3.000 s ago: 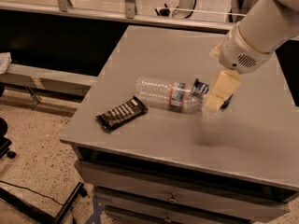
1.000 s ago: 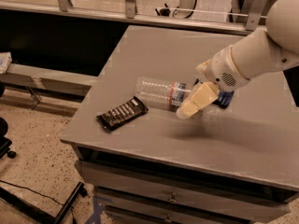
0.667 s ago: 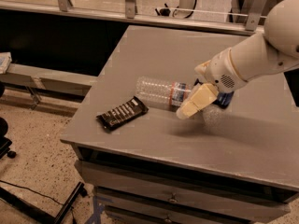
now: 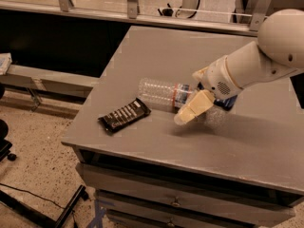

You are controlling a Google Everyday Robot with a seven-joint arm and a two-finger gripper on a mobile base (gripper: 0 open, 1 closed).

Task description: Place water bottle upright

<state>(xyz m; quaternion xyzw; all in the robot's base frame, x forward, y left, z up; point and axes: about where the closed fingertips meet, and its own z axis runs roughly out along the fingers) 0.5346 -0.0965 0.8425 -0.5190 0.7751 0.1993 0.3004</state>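
The water bottle (image 4: 159, 92) is clear ribbed plastic with a red, white and blue label band near its neck. It lies on its side in the middle of the grey table (image 4: 247, 137), base pointing left. My gripper (image 4: 190, 112) hangs over the bottle's neck end, its cream fingers (image 4: 194, 109) pointing down and left, just in front of the label band. The bottle's cap end is hidden behind the gripper and wrist.
A black snack bar wrapper (image 4: 124, 115) lies near the table's front left corner. A dark blue snack wrapper (image 4: 227, 102) shows behind my wrist. Drawers run under the table's front edge. A rail and dark gap lie beyond the far edge.
The gripper has moved from the right of the bottle's cap, down and left, onto the neck end. It has barely shifted in the last second. The bottle has not moved.
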